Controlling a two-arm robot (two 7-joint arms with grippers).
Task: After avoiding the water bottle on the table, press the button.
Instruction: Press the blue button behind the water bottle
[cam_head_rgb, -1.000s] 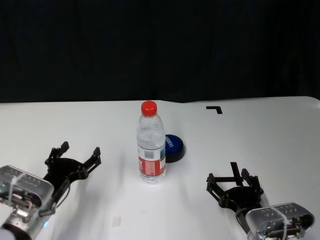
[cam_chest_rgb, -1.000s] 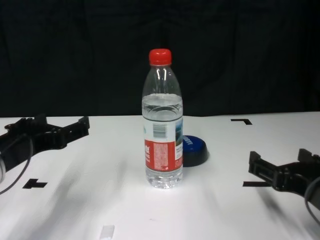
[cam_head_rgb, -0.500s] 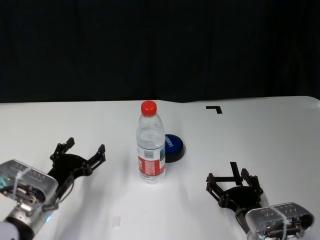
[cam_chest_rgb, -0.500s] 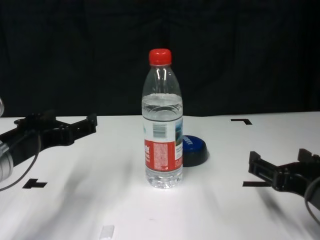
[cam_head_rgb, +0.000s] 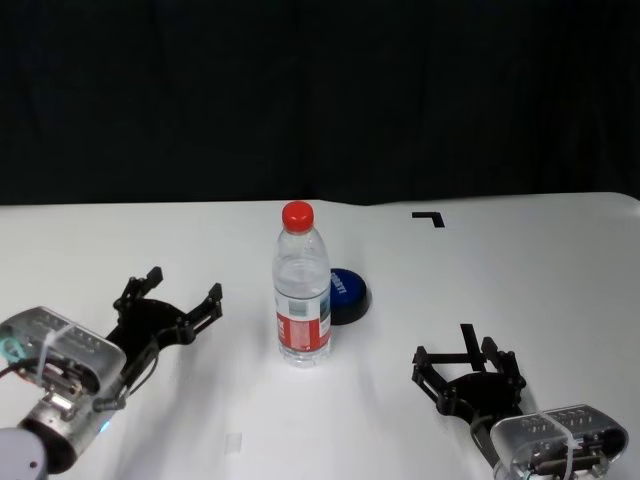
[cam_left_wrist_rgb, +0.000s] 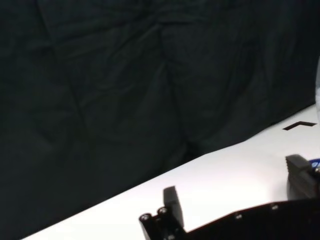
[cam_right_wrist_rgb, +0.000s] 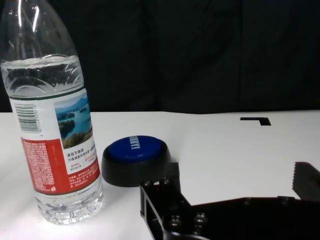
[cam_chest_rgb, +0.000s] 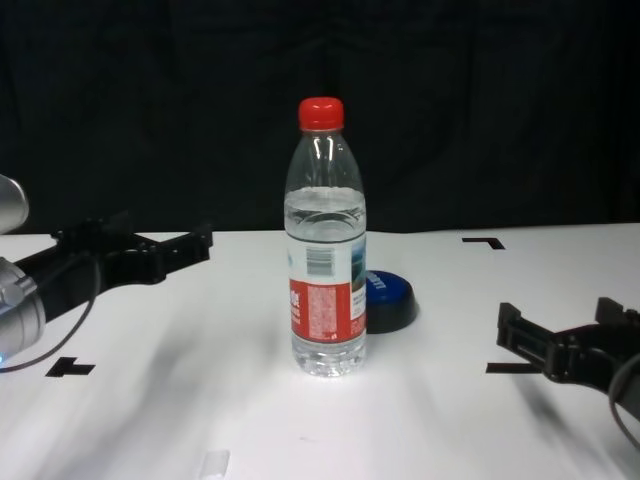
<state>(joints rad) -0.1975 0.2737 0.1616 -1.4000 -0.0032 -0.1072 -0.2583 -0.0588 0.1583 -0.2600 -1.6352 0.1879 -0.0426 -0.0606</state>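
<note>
The water bottle (cam_head_rgb: 302, 290) stands upright mid-table, with its red cap on. The dark blue button (cam_head_rgb: 347, 291) sits just behind it to the right, apart from both grippers. My left gripper (cam_head_rgb: 183, 283) is open and empty, above the table (cam_head_rgb: 500, 270) to the left of the bottle with a clear gap. My right gripper (cam_head_rgb: 455, 352) is open and empty, low at the front right. The right wrist view shows the bottle (cam_right_wrist_rgb: 52, 125) and the button (cam_right_wrist_rgb: 135, 150) beyond its fingers. The chest view shows the bottle (cam_chest_rgb: 326, 250), the button (cam_chest_rgb: 388, 297) and the left gripper (cam_chest_rgb: 150, 240).
A black tape corner (cam_head_rgb: 430, 217) lies at the back right. A tape cross (cam_head_rgb: 467, 333) lies by the right gripper, and another mark (cam_chest_rgb: 68, 367) lies at the front left. A small white tag (cam_head_rgb: 233, 441) lies near the front edge. Black curtain stands behind the table.
My left gripper has moved forward and to the right, closer to the bottle, still open. The right arm, bottle and button have not moved.
</note>
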